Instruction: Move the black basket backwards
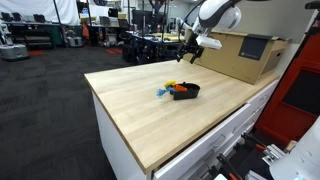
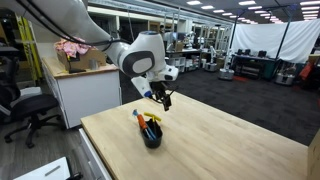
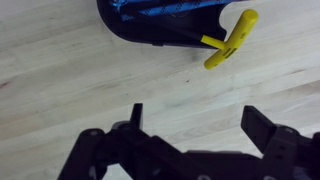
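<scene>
At the left of an exterior view lay the bare light planks of my wooden table (image 1: 125,110). Near the middle of the top sat the black basket (image 1: 187,92), small, shallow and dark, shaped like a bowl. A blue item (image 1: 162,93) poked out over its left side, with an orange item (image 1: 173,86) just beside it at the rim. Above the basket and a little farther back hung my gripper (image 1: 189,52), clear of the table and touching nothing. To the right, on the far end of the top, stood a large cardboard box (image 1: 240,55), well apart from the basket.

In the wrist view my fingers (image 3: 136,118) rose from the bottom edge, spread wide, with only bare wood between them, so my gripper (image 3: 198,122) was released and empty. The black basket (image 3: 135,28) filled the top of that view, its wall black and its inside showing blue. A yellow T-handled tool (image 3: 228,42) jutted out over its right side.

In an exterior view the black basket (image 2: 152,137) sat near the table's front-left corner, coloured bits sticking up from it. My gripper (image 2: 162,100) hovered just above it.
</scene>
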You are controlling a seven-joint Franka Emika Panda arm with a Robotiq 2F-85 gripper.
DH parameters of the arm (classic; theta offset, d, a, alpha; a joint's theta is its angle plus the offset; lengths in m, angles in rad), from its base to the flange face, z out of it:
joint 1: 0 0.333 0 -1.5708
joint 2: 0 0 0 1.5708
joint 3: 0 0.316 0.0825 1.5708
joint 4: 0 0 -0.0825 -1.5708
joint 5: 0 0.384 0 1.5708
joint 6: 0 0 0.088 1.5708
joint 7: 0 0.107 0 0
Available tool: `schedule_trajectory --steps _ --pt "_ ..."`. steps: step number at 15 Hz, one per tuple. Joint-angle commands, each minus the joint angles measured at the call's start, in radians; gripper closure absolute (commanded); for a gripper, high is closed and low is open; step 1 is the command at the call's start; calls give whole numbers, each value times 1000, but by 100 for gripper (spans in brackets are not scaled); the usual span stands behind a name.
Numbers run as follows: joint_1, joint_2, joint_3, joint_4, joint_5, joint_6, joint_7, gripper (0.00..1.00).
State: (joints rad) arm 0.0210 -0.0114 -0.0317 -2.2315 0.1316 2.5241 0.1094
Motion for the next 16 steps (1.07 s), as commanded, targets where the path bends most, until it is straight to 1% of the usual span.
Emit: schedule_trajectory --steps 1,4,7,10,12,13,14,16 --pt "-16 89 5 40 -71 53 55 0" --pt "-7 135 0 57 -145 84 125 0" --pt "8 169 -2 82 -210 78 186 0" --pt "27 197 -3 106 -251 66 238 0" --pt "38 206 -2 116 -255 58 264 0" --pt "39 204 3 118 -233 54 260 0" --pt "34 180 -1 86 -233 68 240 0" --pt "39 183 0 92 -233 67 250 0"
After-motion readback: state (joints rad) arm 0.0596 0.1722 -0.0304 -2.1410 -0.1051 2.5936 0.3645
